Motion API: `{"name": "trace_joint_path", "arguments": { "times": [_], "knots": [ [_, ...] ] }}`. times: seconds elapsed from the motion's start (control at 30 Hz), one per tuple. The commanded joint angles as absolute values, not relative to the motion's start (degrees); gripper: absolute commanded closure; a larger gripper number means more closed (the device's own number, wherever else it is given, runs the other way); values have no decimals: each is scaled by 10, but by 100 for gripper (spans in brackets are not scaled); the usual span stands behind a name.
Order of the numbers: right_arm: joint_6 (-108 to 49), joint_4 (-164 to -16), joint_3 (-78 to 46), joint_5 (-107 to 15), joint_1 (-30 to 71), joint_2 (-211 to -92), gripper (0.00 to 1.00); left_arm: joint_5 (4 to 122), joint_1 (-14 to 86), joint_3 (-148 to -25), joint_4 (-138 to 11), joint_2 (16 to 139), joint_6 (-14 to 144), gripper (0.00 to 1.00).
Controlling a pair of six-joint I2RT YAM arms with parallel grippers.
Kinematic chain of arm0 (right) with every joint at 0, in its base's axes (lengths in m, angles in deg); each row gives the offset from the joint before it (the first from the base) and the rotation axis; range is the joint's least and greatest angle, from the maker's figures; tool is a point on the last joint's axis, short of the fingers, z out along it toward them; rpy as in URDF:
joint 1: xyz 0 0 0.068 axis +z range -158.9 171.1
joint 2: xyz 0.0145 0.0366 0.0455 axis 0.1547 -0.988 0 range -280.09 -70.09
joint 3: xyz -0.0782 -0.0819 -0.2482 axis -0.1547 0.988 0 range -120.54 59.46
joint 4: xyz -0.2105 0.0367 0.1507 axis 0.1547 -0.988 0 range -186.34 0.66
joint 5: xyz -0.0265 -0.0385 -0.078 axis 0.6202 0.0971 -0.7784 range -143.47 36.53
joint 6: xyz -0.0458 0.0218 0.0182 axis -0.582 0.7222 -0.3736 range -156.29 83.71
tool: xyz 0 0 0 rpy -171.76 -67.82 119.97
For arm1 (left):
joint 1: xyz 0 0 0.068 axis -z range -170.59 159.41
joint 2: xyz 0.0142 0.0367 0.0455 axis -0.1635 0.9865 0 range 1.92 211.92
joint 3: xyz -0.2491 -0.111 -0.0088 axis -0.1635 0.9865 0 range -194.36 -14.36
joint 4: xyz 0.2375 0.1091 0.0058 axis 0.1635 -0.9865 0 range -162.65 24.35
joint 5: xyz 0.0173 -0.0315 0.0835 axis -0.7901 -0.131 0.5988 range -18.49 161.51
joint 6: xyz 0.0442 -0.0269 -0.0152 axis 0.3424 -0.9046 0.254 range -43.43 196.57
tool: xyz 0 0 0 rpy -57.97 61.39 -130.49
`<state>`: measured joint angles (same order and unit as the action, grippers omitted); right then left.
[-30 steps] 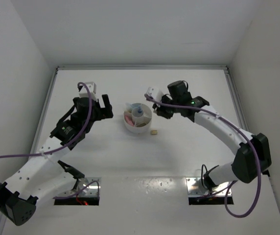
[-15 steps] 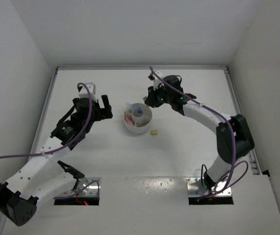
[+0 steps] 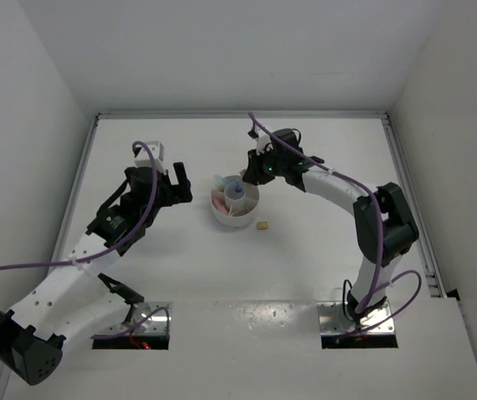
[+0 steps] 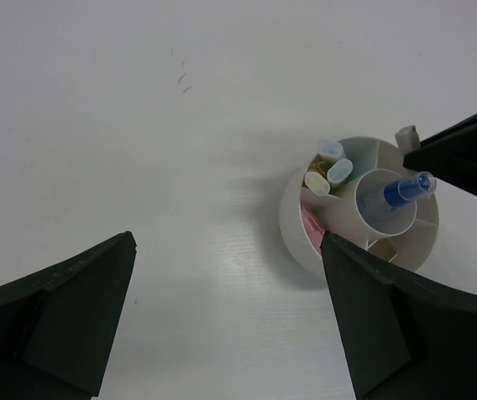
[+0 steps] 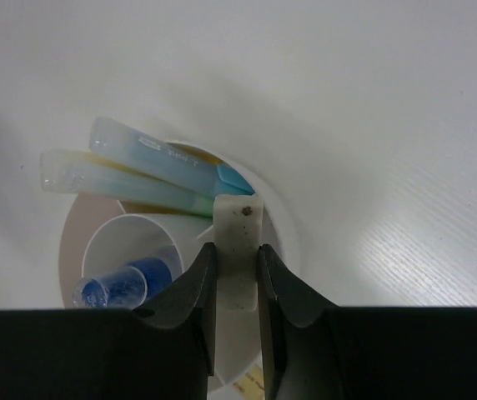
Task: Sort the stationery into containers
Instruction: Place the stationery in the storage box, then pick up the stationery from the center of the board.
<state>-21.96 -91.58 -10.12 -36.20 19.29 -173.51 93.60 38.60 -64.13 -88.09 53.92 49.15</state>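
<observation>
**Change of state.** Over the last second the right arm has swung from beside the tub (image 3: 235,222) to a position above its far rim. The left arm has not moved.

**Right gripper (image 5: 237,260).** The jaws are clenched on a pale stub-shaped piece (image 5: 237,225), held upright over the tub's edge. It hangs next to the compartment holding the pastel sticks (image 5: 122,183). Whether the piece is fully inside the wall line cannot be told.

**Left gripper (image 4: 228,242).** The jaws are fully released and empty, near the tub's left side.

**Other items.** A blue marker (image 4: 405,190) stands in the centre cup. One beige piece (image 3: 262,224) lies on the table (image 3: 180,267), just beside the tub.

**Assessment.** The carry appears complete and release comes next. The beige piece is probably the last item to sort.
</observation>
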Motion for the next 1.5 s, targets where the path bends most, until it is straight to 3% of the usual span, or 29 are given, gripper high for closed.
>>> {"name": "trace_joint_path", "arguments": {
  "times": [0.0,0.03,0.17,0.27,0.43,0.5,0.53,0.57,0.6,0.73,0.77,0.9,1.0,1.47],
  "knots": [
    [-231,-919,-126,-343,189,-1734,93,931,379,-638,-859,529,498,0],
    [-236,-927,-131,-343,189,-1734,90,931,379,-638,-859,529,498,0],
    [-249,-932,-131,-336,189,-1727,55,931,379,-638,-859,529,498,0],
    [-262,-932,-131,-331,189,-1709,41,931,379,-638,-859,529,498,0],
    [-309,-934,-126,-365,189,-1641,44,931,379,-638,-859,529,498,0],
    [-371,-922,-93,-396,189,-1603,60,931,379,-638,-859,523,498,0],
    [-403,-922,-80,-402,189,-1562,73,931,379,-638,-859,523,498,0],
    [-438,-928,-52,-390,189,-1542,95,931,379,-638,-859,523,498,0],
    [-534,-945,-38,-363,189,-1525,100,931,379,-638,-859,523,498,0],
    [-751,-1127,21,-265,189,-1493,100,926,379,-638,-859,523,498,0],
    [-777,-1147,28,-260,189,-1493,99,926,379,-638,-859,523,498,0],
    [-845,-1183,54,-271,195,-1548,54,926,379,-638,-859,523,498,0],
    [-859,-1174,61,-265,200,-1570,43,926,379,-638,-859,523,498,0],
    [-936,-1147,28,-223,200,-1695,41,921,379,-638,-859,523,498,0]
  ]
}}
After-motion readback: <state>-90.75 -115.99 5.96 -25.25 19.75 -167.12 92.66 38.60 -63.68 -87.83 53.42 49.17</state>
